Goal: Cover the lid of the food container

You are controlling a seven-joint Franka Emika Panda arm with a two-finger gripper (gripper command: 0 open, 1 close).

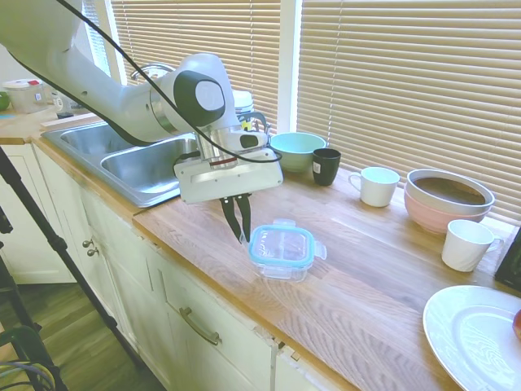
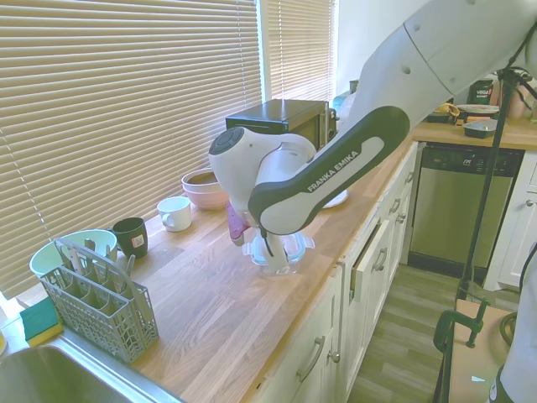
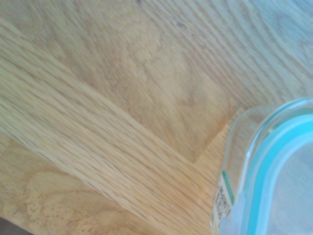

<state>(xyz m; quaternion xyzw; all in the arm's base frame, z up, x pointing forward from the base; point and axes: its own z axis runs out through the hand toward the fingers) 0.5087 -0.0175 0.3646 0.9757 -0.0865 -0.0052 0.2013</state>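
Observation:
The lid (image 1: pixel 282 243), clear with a teal-blue rim, lies on top of the food container (image 1: pixel 280 267), a small square glass dish near the counter's front edge. My gripper (image 1: pixel 239 221) hangs just left of it, fingers pointing down and shut with nothing between them, tips at or very near the lid's left edge. From the opposite side the arm hides much of the container (image 2: pixel 281 256). The wrist view shows the lid's teal rim (image 3: pixel 274 181) over the glass wall (image 3: pixel 230 171), with bare wood beside it.
A sink (image 1: pixel 146 167) lies to the left. Behind the container stand a teal bowl (image 1: pixel 297 149), a black cup (image 1: pixel 326 165), a white mug (image 1: pixel 378 186), stacked bowls (image 1: pixel 448 199) and another mug (image 1: pixel 466 244). A white plate (image 1: pixel 472 334) sits right; a utensil rack (image 2: pixel 96 298) stands by the sink.

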